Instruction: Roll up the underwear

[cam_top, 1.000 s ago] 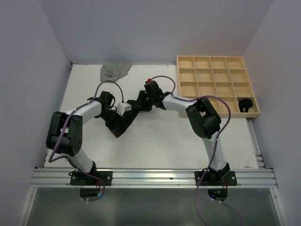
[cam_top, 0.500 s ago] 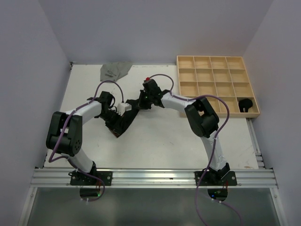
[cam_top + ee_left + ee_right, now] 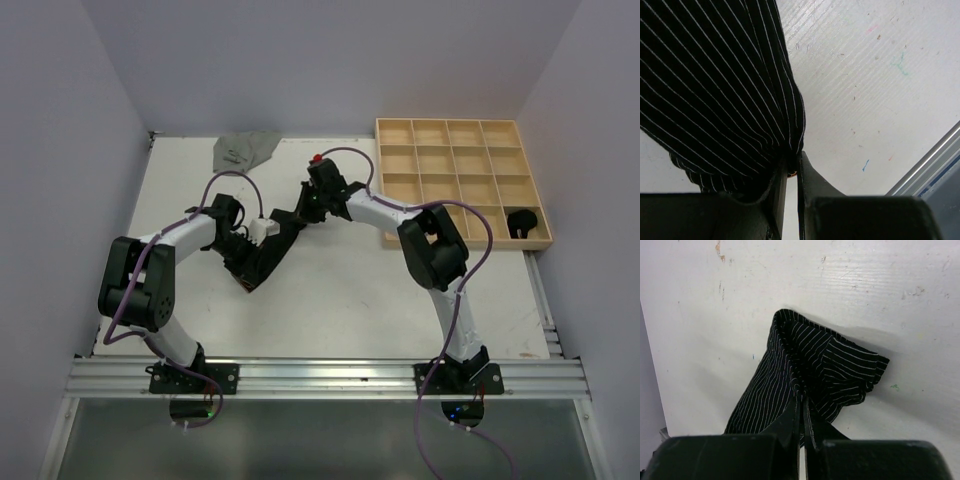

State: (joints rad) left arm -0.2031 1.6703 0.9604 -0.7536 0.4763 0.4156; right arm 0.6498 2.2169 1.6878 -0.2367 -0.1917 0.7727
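Right wrist has slid toward the far edge since a second ago, and its jaws have snapped closed on the cloth. Starting far left at the back edge of the white, scuffed table (image 3: 350, 290), the grey underwear (image 3: 245, 148) lies crumpled and flat, well apart from both arms.

Now the left arm: elbow folded back near its base, forearm reaching in toward the middle, wrist angled down. The left gripper (image 3: 794, 167) is clamped on the black pinstriped underwear (image 3: 715, 90), soft fabric bunching into a pinch right at its fingertips, thin white stripes fanning out from that point.

Centre table, that striped piece (image 3: 265, 250) stretches as a long dark band between the two grippers, its lower end trailing toward the near side.

On to the right arm: elbow raised high, forearm sweeping leftward. The right gripper (image 3: 802, 407) is squeezed tight on the folded, puckered edge of the same cloth, the rest lying in a loose lump on the table.

Far right, the wooden grid tray (image 3: 460, 180) sits with a small black bundle (image 3: 520, 222) in one cell at its right side.
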